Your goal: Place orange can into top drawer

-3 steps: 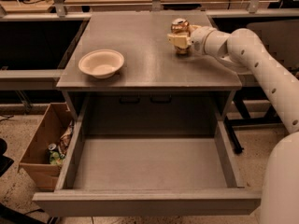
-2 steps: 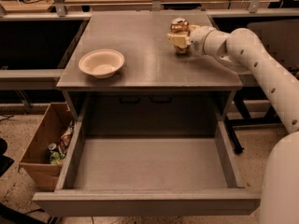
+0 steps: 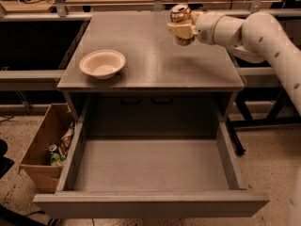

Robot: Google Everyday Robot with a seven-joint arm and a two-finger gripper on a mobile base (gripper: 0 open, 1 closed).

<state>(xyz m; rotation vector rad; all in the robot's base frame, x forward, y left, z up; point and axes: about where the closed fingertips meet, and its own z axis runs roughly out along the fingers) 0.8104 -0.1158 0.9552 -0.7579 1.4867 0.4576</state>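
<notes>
The orange can (image 3: 180, 16) is upright above the back right of the grey cabinet top (image 3: 150, 51), its silver top showing. My gripper (image 3: 181, 30) reaches in from the right on the white arm and is shut on the can, its pale fingers (image 3: 179, 31) wrapped round the can's body. The can hangs just above the top. The top drawer (image 3: 150, 166) is pulled fully open below the cabinet front, wide and shallow, with nothing on its grey bottom.
A cream bowl (image 3: 102, 63) stands on the left of the cabinet top. A brown cardboard box (image 3: 42, 145) with a greenish can and trash sits on the floor to the left of the drawer. Shelving and dark table legs stand behind and to the right.
The gripper and the can have moved up; the drawer and bowl have not moved.
</notes>
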